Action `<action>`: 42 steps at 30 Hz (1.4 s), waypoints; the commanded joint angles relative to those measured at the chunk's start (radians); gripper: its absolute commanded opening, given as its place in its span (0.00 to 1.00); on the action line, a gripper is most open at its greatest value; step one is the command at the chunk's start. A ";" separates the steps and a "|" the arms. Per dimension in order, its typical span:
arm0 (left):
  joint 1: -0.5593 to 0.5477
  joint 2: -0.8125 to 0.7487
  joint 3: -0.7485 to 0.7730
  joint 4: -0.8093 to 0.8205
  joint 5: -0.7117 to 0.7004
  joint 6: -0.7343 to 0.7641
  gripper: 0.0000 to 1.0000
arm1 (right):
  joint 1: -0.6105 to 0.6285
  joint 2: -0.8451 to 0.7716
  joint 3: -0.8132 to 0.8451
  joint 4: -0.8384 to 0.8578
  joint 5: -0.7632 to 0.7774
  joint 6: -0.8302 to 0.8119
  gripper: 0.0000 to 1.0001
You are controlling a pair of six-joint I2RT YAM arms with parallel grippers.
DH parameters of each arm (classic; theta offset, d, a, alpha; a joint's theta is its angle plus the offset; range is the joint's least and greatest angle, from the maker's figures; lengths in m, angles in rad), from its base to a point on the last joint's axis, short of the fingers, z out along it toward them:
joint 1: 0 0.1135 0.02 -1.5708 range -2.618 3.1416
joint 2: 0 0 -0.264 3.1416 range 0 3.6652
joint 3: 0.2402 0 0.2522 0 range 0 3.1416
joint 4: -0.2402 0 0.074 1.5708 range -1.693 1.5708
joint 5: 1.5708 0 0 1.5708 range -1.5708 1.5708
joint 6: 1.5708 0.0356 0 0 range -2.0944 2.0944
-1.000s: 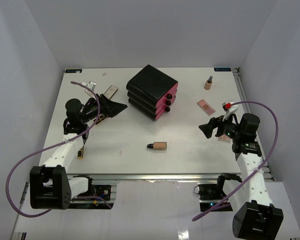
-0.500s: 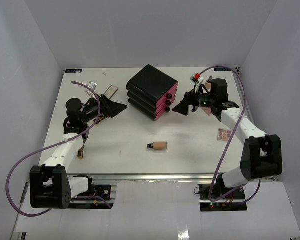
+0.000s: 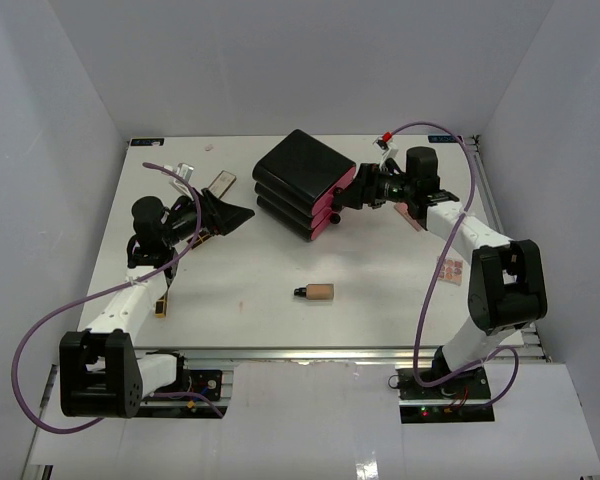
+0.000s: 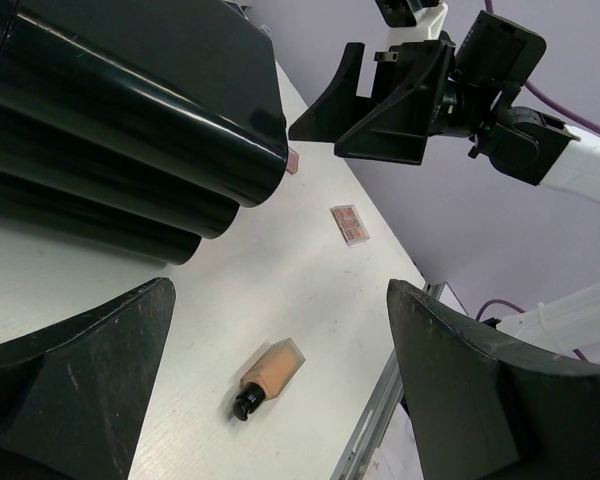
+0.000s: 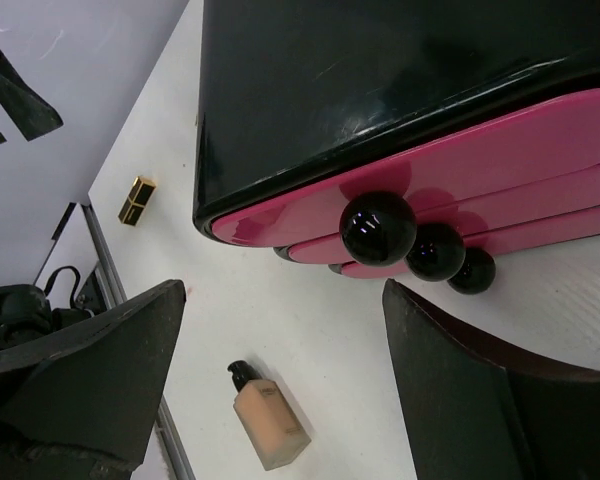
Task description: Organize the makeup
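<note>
A beige foundation bottle with a dark cap lies on its side in the middle of the table, also seen in the left wrist view and the right wrist view. My right gripper is open and empty, just in front of the black drawer knobs of the box. My left gripper hangs open and empty left of the box. A pink palette lies near the right edge, and another palette is partly under my right arm. A slim tan-and-silver case and a lipstick tube lie on the left.
The big black box with three shut pink drawers stands at the back centre. A small clear item lies at the back left. Grey walls close in the table on three sides.
My right arm has swung from the right side of the table, over toward the back, up to the box's drawer front. The left arm has not moved.
</note>
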 commanded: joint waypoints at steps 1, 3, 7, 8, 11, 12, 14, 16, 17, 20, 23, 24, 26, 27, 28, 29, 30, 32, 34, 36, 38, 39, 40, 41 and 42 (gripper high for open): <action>-0.004 -0.012 0.034 -0.001 0.003 0.018 0.98 | 0.004 0.058 0.065 0.053 0.030 0.063 0.79; -0.003 -0.012 0.034 0.001 0.004 0.017 0.98 | 0.004 0.074 0.075 0.054 0.039 0.063 0.76; -0.005 -0.012 0.034 0.002 0.006 0.017 0.98 | 0.004 0.092 0.098 0.045 0.056 0.056 0.75; -0.005 -0.012 0.034 0.004 0.007 0.016 0.98 | 0.004 0.097 0.104 0.044 0.057 0.056 0.74; -0.005 -0.012 0.034 0.005 0.008 0.015 0.98 | 0.005 0.120 0.128 0.035 0.062 0.052 0.72; -0.005 -0.012 0.034 0.005 0.009 0.015 0.98 | 0.005 0.130 0.136 0.036 0.059 0.052 0.70; -0.005 -0.012 0.034 0.005 0.009 0.013 0.98 | 0.006 0.150 0.147 0.041 0.051 0.056 0.68; -0.005 -0.014 0.034 0.005 0.007 0.015 0.98 | 0.007 0.167 0.153 0.046 0.045 0.062 0.64; -0.005 -0.014 0.034 0.005 0.007 0.015 0.98 | 0.007 0.173 0.154 0.046 0.042 0.063 0.64; -0.005 -0.014 0.034 0.005 0.009 0.015 0.98 | 0.007 0.180 0.153 0.051 0.033 0.066 0.63; -0.005 -0.015 0.034 0.005 0.009 0.015 0.98 | 0.007 0.180 0.141 0.057 0.027 0.066 0.61; -0.005 -0.015 0.034 0.005 0.009 0.015 0.98 | 0.007 0.179 0.137 0.060 0.025 0.066 0.60; -0.005 -0.017 0.034 0.005 0.009 0.016 0.98 | 0.007 0.175 0.123 0.068 0.024 0.068 0.56; -0.005 -0.017 0.034 0.005 0.009 0.015 0.98 | 0.007 0.174 0.120 0.072 0.024 0.068 0.53; -0.005 -0.017 0.034 0.005 0.009 0.015 0.98 | 0.007 0.173 0.116 0.075 0.024 0.067 0.51; -0.005 -0.018 0.034 0.004 0.009 0.017 0.98 | 0.007 0.169 0.112 0.079 0.023 0.063 0.48; -0.005 -0.018 0.034 0.004 0.008 0.017 0.98 | 0.006 0.166 0.111 0.080 0.024 0.061 0.47; -0.003 -0.018 0.034 0.002 0.007 0.017 0.98 | 0.006 0.159 0.105 0.082 0.025 0.053 0.42; -0.005 -0.018 0.034 0.002 0.007 0.018 0.98 | 0.002 0.151 0.096 0.082 0.023 0.044 0.39; -0.004 -0.018 0.034 0.002 0.007 0.019 0.98 | -0.009 0.137 0.072 0.083 0.016 0.035 0.37; -0.005 -0.018 0.034 0.002 0.007 0.020 0.98 | -0.026 0.106 0.041 0.080 0.004 0.026 0.36; -0.005 -0.018 0.034 0.002 0.007 0.019 0.98 | -0.035 0.088 0.025 0.078 -0.003 0.022 0.35; -0.005 -0.019 0.034 0.004 0.009 0.018 0.98 | -0.049 0.068 0.002 0.076 -0.013 0.015 0.35; -0.005 -0.020 0.034 0.006 0.010 0.016 0.98 | -0.062 0.050 -0.017 0.066 -0.024 0.006 0.35; -0.005 -0.020 0.033 0.009 0.012 0.013 0.98 | -0.074 0.032 -0.035 0.054 -0.035 -0.004 0.35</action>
